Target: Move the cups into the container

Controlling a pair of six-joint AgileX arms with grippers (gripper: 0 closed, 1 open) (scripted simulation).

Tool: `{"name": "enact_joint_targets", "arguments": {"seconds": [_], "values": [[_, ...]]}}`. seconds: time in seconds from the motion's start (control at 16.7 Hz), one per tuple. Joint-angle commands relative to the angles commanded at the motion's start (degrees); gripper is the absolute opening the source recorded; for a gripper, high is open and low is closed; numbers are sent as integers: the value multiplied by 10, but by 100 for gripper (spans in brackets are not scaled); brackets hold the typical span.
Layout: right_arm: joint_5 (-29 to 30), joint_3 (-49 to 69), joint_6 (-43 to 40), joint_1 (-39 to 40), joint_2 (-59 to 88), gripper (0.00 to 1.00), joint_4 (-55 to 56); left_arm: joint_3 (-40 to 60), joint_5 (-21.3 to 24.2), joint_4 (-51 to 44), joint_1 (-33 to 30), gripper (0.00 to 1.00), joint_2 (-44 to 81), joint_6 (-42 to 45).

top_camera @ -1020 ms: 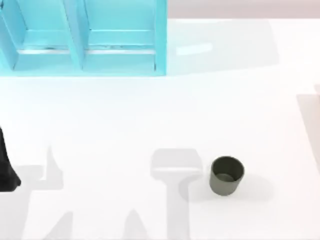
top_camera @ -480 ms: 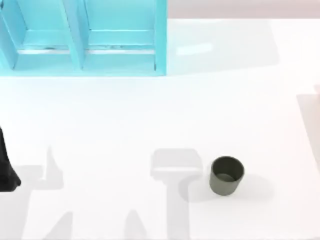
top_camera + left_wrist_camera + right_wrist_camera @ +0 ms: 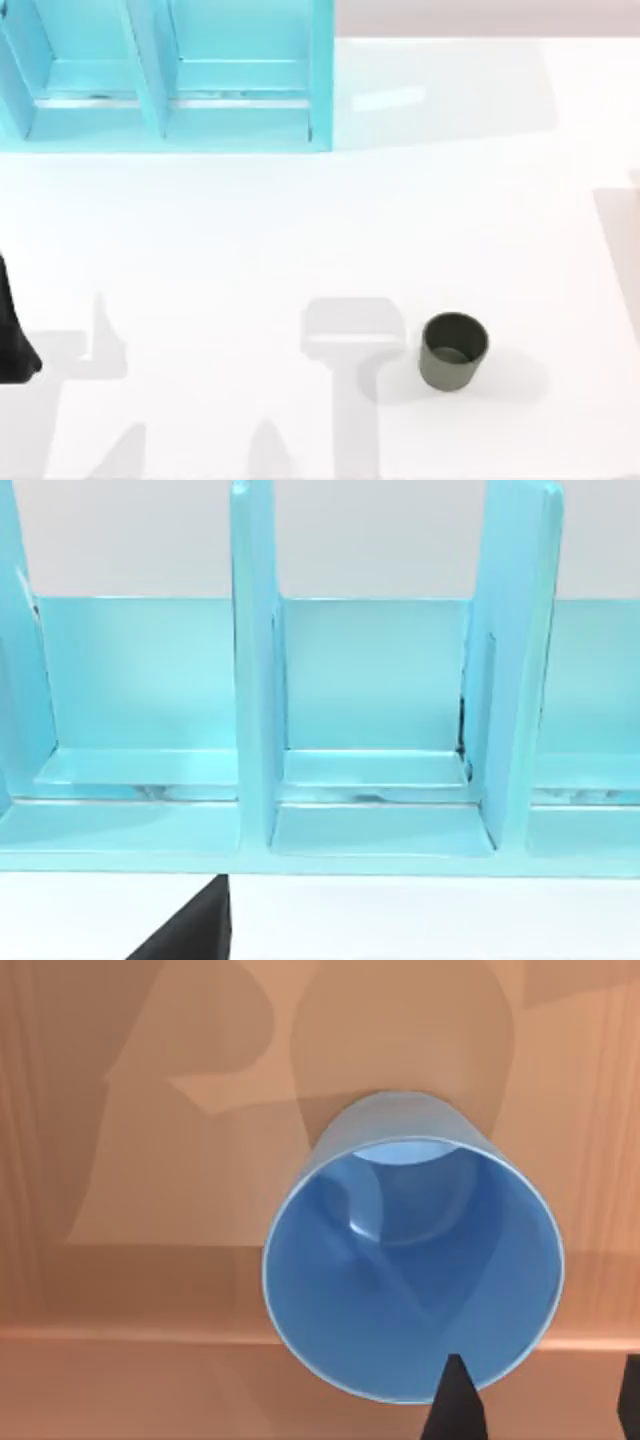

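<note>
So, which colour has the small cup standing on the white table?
Dull olive-green cup, clearest in the top view.

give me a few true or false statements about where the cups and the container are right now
1. The olive cup stands upright on the table. True.
2. The olive cup is inside the container. False: it stands on the table, well apart from it.
3. The container's compartments in the left wrist view hold cups. False: those seen there are empty.
4. The blue cup appears in the right wrist view, open mouth toward the camera. True.
5. The container is red. False: it is light blue.
</note>
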Motion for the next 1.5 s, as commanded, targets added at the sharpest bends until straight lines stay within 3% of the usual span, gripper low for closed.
{"name": "enact_joint_targets", "arguments": {"seconds": [0.3, 0.36, 0.96, 1.5], "values": [[0, 0, 0, 0, 0, 98, 0, 0, 0, 0, 0, 100, 0, 0], [0, 0, 0, 0, 0, 100, 0, 0, 0, 0, 0, 100, 0, 0], [0, 10, 0, -2, 0, 100, -9, 0, 0, 0, 0, 100, 0, 0], [1, 209, -3, -5, 1, 100, -209, 0, 0, 0, 0, 100, 0, 0]]}}
